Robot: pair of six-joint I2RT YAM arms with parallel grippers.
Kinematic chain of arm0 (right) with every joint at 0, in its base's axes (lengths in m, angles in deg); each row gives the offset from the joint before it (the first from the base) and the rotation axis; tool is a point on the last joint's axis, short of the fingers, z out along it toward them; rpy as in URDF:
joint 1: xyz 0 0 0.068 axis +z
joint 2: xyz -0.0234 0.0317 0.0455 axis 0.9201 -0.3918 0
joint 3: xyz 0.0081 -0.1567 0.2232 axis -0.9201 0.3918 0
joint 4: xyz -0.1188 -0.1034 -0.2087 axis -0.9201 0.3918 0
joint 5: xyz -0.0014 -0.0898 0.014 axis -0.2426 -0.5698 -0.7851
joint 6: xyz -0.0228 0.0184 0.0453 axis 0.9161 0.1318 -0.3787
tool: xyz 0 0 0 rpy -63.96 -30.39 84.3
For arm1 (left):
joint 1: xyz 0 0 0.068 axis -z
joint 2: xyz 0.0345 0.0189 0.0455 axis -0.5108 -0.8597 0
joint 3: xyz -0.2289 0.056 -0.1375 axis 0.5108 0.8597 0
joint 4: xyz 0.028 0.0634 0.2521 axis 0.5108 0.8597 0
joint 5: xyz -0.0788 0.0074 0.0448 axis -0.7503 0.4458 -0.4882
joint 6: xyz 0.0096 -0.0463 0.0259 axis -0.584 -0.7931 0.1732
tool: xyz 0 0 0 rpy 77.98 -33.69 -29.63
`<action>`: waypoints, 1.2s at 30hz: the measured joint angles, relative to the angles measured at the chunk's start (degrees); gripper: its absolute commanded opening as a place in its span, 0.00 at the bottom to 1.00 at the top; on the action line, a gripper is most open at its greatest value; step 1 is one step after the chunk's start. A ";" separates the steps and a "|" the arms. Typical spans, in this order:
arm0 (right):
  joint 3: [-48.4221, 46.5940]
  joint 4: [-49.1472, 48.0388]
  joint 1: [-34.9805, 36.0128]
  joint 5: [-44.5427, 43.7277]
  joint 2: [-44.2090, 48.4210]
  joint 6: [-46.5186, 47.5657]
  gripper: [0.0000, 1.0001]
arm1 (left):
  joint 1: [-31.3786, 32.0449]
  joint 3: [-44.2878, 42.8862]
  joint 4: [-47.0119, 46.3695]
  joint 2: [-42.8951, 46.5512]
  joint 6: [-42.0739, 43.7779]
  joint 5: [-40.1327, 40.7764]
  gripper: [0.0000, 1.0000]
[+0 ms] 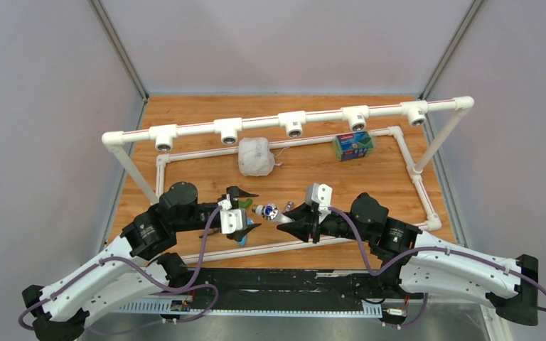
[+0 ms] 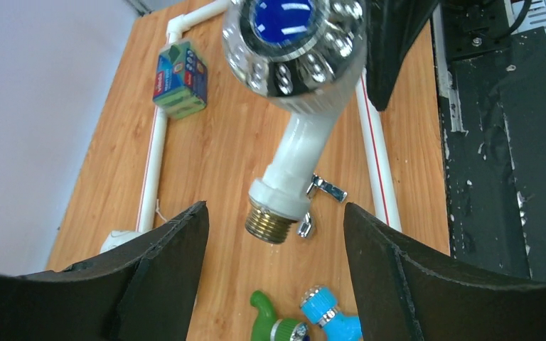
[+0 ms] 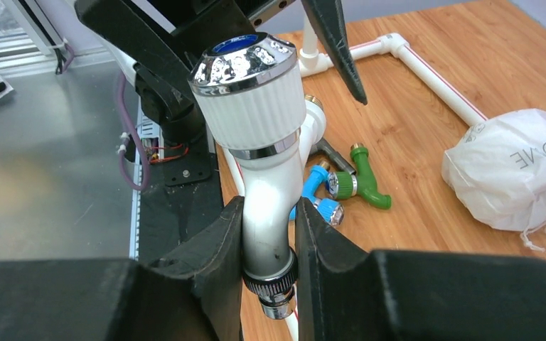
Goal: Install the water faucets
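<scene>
My right gripper [image 3: 269,217] [image 1: 289,222] is shut on the spout of the white faucet [image 3: 256,106] and holds it above the table with its chrome, blue-capped handle toward the left gripper. The faucet's brass thread [image 2: 270,226] hangs between the open jaws of my left gripper [image 2: 274,213] [image 1: 254,210], touching neither. The green faucet [image 2: 279,325] [image 3: 366,186] and the blue faucet [image 2: 330,316] [image 3: 314,190] lie side by side on the wood below. The chrome faucet [image 2: 321,190] lies beside them. A dark grey part [image 3: 329,151] shows behind the blue one.
A white PVC pipe frame [image 1: 256,126] with several threaded sockets spans the back of the table; its lower pipe [image 1: 284,245] runs along the near edge. A white bag [image 1: 256,156] and a green sponge pack [image 1: 353,145] lie inside the frame.
</scene>
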 measured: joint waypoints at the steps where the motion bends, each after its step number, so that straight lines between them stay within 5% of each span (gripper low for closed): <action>1: -0.17 0.02 -0.02 0.31 0.33 -0.04 0.00 | 0.00 0.00 0.57 0.46 0.74 -0.39 0.74; 13: -1.22 0.11 -0.02 3.02 -0.44 -1.57 0.00 | 0.00 0.07 0.20 -0.42 4.33 -2.40 0.53; 17: -1.44 0.13 -0.13 2.99 -0.90 -1.77 0.00 | 0.00 0.44 -0.04 -1.36 4.96 -2.91 0.30; 18: -1.62 0.15 -0.24 2.95 -1.14 -1.86 0.00 | 0.00 0.70 -0.24 -1.49 5.18 -2.93 0.14; 20: -1.77 0.33 -0.46 2.84 -1.57 -1.84 0.00 | 0.00 1.29 -0.39 -1.49 5.11 -2.86 0.00; 22: -1.79 0.76 -0.55 2.80 -2.03 -1.68 0.07 | -0.02 2.43 -0.79 -1.46 5.33 -2.84 0.00; 26: -2.03 1.31 -0.59 2.05 -3.69 -1.81 0.42 | -0.09 4.17 -1.95 -1.42 4.63 -1.14 0.00; 28: -2.14 1.22 -0.63 0.83 -4.59 -1.99 0.48 | -0.07 4.52 -2.12 -1.66 4.11 0.13 0.00; 36: -5.07 0.81 -0.59 -2.58 -10.23 -1.88 0.45 | 0.00 4.92 -3.78 -2.82 2.08 4.11 0.00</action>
